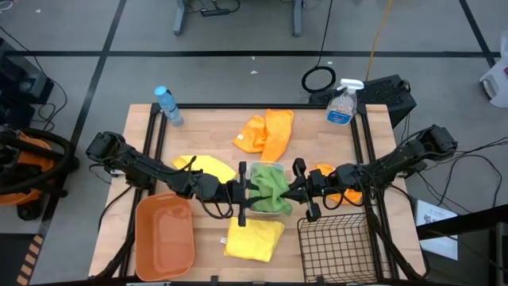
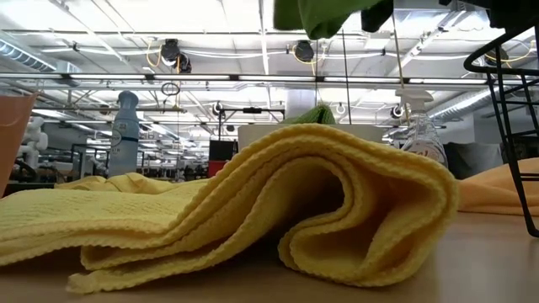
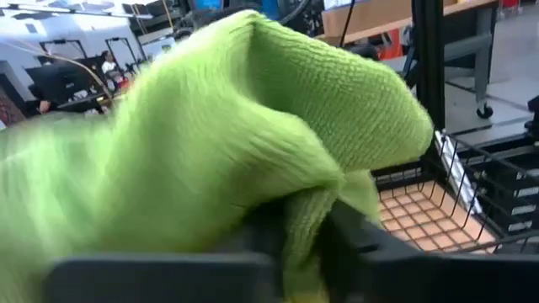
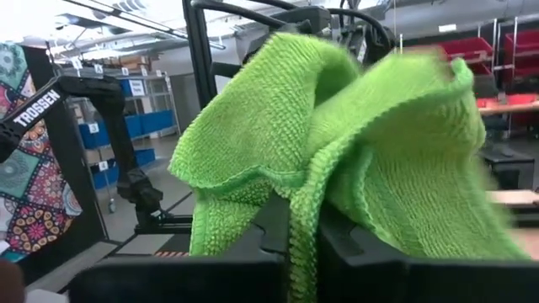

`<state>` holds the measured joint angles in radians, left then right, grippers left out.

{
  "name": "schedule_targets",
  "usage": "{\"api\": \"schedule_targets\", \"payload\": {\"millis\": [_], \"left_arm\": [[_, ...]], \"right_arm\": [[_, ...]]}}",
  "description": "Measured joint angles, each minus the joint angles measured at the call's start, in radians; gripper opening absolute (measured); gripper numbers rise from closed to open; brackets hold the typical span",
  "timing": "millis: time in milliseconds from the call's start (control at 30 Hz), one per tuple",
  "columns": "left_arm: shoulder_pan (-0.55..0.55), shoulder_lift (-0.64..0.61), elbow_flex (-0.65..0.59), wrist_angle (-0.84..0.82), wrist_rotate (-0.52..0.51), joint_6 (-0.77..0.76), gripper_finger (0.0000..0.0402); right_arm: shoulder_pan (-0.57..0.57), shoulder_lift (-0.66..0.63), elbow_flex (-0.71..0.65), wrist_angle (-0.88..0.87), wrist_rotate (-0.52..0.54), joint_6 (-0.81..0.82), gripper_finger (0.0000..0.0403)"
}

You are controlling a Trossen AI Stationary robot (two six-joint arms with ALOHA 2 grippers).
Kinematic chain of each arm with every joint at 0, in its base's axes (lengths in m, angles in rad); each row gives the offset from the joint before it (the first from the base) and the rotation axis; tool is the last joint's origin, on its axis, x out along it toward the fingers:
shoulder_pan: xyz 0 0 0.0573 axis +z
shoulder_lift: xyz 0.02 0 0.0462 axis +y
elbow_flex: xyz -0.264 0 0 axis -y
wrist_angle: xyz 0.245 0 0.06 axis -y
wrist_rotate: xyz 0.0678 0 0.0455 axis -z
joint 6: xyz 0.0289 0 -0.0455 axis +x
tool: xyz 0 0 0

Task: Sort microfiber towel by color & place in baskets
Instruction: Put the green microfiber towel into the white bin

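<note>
A green microfiber towel [image 1: 270, 187] is stretched between my two grippers, over the white bin [image 1: 255, 168] at the table's middle. My left gripper [image 1: 244, 193] is closing on its left end and my right gripper [image 1: 300, 189] is shut on its right end. In the low view the green towel [image 2: 320, 12] hangs high above the table. The orange tub [image 1: 164, 234] stands at the near left and the black wire basket [image 1: 337, 248] at the near right. Yellow towels [image 1: 203, 167] [image 1: 254, 238] and orange towels [image 1: 267, 132] [image 1: 327, 173] lie flat on the table. My left gripper is closing on a bunched fold of the green towel's left end [image 3: 305, 220] between its two fingers, coming level from the table's left. The towel is lifted clear and billows beyond the fingers. My right gripper pinches a folded edge at the right end [image 4: 301, 220] between its two fingers, level from the table's right; the cloth drapes slack over the fingers.
A water bottle [image 1: 168, 105] stands at the far left corner and a spray bottle [image 1: 343, 103] at the far right. The near yellow towel [image 2: 253, 202] lies folded just in front of the bin. Bare wood shows between the tub and the wire basket.
</note>
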<state>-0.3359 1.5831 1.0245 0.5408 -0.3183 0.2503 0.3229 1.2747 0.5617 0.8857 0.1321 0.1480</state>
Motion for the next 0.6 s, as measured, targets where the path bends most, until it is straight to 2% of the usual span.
{"api": "schedule_targets", "payload": {"millis": [67,267,467,600], "left_arm": [[0.001,-0.003,0.000,-0.014,0.000,0.012,0.0019],[0.003,-0.057,-0.001,-0.181,-0.022,0.017,0.0013],[0.030,-0.148,-0.001,-0.436,-0.036,-0.073,0.0007],[0.067,-0.176,0.000,-0.540,0.028,-0.113,0.0007]], "right_arm": [[0.000,0.000,0.000,-0.006,0.009,0.027,0.0027],[0.000,-0.017,0.000,-0.175,0.059,0.129,0.0111],[0.010,-0.062,0.000,-0.341,0.068,0.180,0.0203],[0.043,-0.101,0.014,-0.386,0.086,0.158,0.0249]]}}
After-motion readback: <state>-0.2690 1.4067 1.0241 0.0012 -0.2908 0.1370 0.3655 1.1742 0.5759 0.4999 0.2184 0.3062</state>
